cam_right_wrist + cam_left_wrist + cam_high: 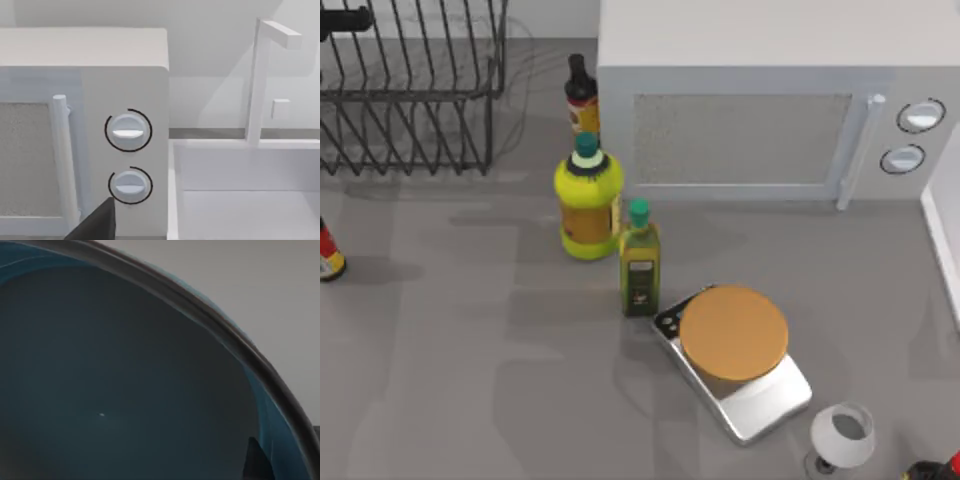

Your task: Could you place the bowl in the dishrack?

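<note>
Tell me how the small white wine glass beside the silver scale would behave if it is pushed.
The small white wine glass probably tips easily: its wide cup sits above a narrower foot. Once down, it would likely roll, being round. It looks thin-walled, so perhaps fragile.

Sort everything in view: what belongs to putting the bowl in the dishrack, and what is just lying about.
Belongs to the job:
- wide blue bowl with greyish-blue inside, close under the left wrist camera
- dark wire dishrack

Just lying about:
- white microwave
- yellow bottle
- green oil bottle
- dark sauce bottle
- silver scale with orange disc
- white wine glass
</note>
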